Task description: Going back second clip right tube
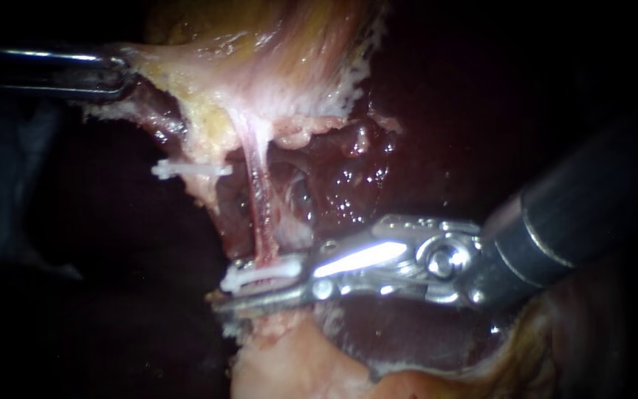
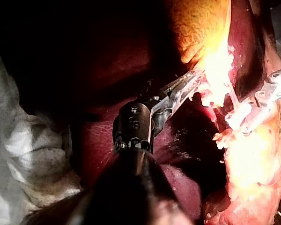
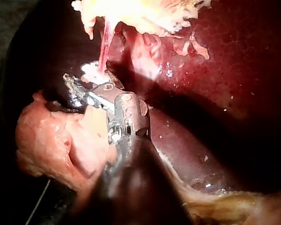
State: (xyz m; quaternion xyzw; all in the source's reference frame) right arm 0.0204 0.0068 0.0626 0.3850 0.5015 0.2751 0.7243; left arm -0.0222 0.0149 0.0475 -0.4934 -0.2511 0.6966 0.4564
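A thin pink tube [image 1: 261, 214] runs down from the pale gallbladder tissue [image 1: 275, 81] to the fatty tissue below. A white clip [image 1: 260, 273] sits across the tube's lower end. My right instrument [image 1: 260, 287] comes in from the right, its jaws slightly open around that clip; the clip [image 3: 91, 71] lies just ahead of the jaws [image 3: 82, 86] in the right wrist view. Another white clip [image 1: 190, 169] sits higher up, on the tissue strand to the left. My left instrument [image 1: 123, 74] is shut on the gallbladder's edge [image 2: 210, 70] at upper left.
Dark red liver [image 1: 348, 177] lies behind the tube and under both shafts. A pale fatty lump [image 1: 289, 362] sits below the right instrument's jaws. White gauze [image 2: 23, 150] lies beside the left instrument's shaft.
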